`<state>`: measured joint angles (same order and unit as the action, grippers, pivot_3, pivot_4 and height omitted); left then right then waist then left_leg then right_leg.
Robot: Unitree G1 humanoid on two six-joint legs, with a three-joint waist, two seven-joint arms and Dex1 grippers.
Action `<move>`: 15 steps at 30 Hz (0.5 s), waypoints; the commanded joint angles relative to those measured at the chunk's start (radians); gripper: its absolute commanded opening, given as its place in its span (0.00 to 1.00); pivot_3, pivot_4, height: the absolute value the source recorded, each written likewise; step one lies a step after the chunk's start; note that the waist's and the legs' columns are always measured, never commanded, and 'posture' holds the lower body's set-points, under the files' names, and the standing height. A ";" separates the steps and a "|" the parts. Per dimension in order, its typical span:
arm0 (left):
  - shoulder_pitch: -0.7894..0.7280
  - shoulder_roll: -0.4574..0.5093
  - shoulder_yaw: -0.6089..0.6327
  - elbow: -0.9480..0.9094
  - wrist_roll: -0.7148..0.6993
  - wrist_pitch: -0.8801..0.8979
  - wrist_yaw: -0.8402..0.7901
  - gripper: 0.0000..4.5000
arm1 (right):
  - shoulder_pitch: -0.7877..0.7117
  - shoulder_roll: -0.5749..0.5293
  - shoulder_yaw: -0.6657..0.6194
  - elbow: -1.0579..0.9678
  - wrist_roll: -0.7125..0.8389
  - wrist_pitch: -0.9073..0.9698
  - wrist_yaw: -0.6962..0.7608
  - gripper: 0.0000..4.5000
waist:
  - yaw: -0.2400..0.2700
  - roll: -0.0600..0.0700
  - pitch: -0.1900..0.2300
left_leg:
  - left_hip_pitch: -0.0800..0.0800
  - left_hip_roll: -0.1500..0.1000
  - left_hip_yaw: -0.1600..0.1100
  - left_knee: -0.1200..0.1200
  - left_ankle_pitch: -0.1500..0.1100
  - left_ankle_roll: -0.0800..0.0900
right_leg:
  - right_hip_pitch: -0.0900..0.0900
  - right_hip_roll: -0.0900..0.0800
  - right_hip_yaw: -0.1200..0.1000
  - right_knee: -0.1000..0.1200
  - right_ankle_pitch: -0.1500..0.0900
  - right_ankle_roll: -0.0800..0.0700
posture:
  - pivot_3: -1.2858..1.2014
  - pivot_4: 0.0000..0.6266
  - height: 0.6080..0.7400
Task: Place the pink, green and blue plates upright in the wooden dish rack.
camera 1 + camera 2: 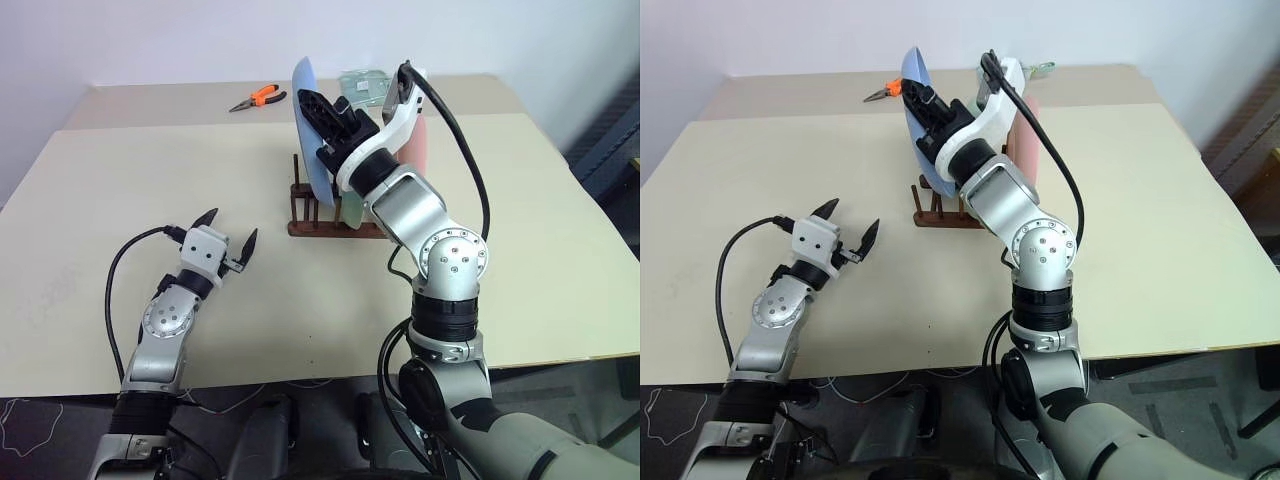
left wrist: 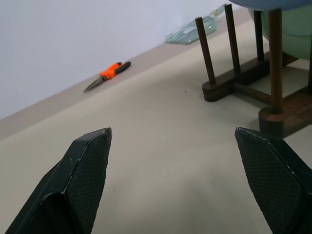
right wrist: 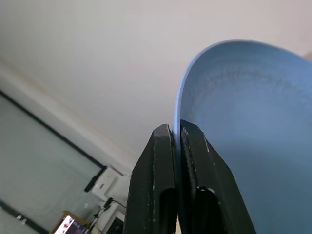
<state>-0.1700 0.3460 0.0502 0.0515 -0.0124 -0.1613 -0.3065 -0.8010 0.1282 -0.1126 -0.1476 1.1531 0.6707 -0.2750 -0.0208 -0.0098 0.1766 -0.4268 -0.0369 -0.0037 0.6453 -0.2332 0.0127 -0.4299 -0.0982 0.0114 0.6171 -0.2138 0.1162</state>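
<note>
The right gripper (image 3: 176,134) is pressed together on the rim of the blue plate (image 1: 305,125), holding it on edge over the left end of the wooden dish rack (image 1: 310,215), where the green plate (image 1: 350,207) and pink plate (image 1: 419,140) stand upright; whether the blue plate touches the pegs I cannot tell. The left gripper (image 1: 231,236) has its fingers spread wide with nothing between them, low over the bare table (image 1: 120,190) near the rack's left end; open tabletop lies all around it, with orange-handled pliers (image 1: 256,98) far back near the table's rear edge.

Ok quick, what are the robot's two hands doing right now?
Left gripper: open, holding nothing, above the table.
Right gripper: shut on the rim of the blue plate, over the wooden dish rack.
</note>
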 commanded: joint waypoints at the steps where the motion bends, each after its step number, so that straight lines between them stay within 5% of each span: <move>1: -0.001 -0.001 -0.008 -0.048 0.002 -0.005 -0.006 0.92 | -0.013 0.084 0.009 0.003 0.017 -0.022 -0.004 0.01 | 0.000 0.000 0.000 | 0.000 0.000 0.000 0.000 0.000 0.000 | 0.000 0.000 0.000 0.000 0.000 0.000 | 0.52 0.24 0.98; 15: 0.002 -0.006 -0.023 -0.057 0.000 0.001 -0.017 0.92 | -0.060 0.089 0.008 -0.098 0.206 -0.094 -0.019 0.01 | 0.000 0.000 0.000 | 0.000 0.000 0.000 0.000 0.000 0.000 | 0.000 0.000 0.000 -0.001 0.000 0.000 | 0.52 0.24 0.98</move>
<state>-0.1691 0.3426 0.0246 0.0367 -0.0111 -0.1567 -0.3234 -0.8033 0.1287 -0.1065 -0.1963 1.3238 0.5993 -0.2868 -0.0203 -0.0096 0.1768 -0.4269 -0.0366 -0.0036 0.6449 -0.2331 0.0128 -0.4298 -0.0983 0.0114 0.6165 -0.2139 0.1162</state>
